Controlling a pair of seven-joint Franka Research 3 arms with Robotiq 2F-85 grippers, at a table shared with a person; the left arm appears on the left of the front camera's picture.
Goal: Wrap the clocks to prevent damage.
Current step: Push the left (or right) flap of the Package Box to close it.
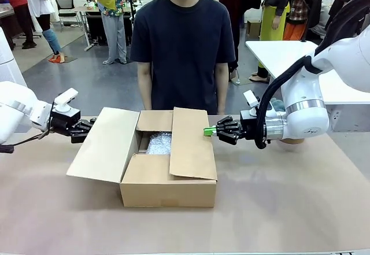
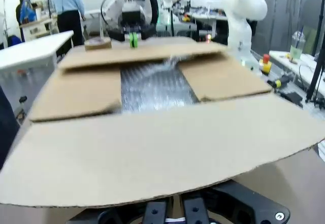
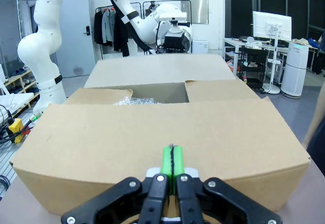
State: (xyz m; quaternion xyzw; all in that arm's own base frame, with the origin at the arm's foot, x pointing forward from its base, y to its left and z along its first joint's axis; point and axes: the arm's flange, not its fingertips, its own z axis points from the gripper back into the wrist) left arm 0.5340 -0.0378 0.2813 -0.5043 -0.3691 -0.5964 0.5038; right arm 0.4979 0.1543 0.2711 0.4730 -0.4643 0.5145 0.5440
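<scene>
**Q:** Where are your end effectors?

**A:** My left end effector (image 1: 91, 125) is closed and empty. Its tips sit beneath the left flap (image 1: 107, 145) of the box (image 1: 167, 191), and that flap slopes outward. My right end effector (image 1: 207, 130) is closed too, with its green pads (image 3: 166, 163) pressed together on nothing. Its tips are at the outer edge of the right flap (image 1: 192, 145), which lies over the box.

**Q:** And the clocks?

**A:** Bubble wrap (image 1: 159, 143) lies inside the box, in the gap between the flaps. I cannot tell whether it holds a clock. The box sits mid-worktop (image 1: 300, 209), and a person (image 1: 182, 52) stands behind it.
</scene>
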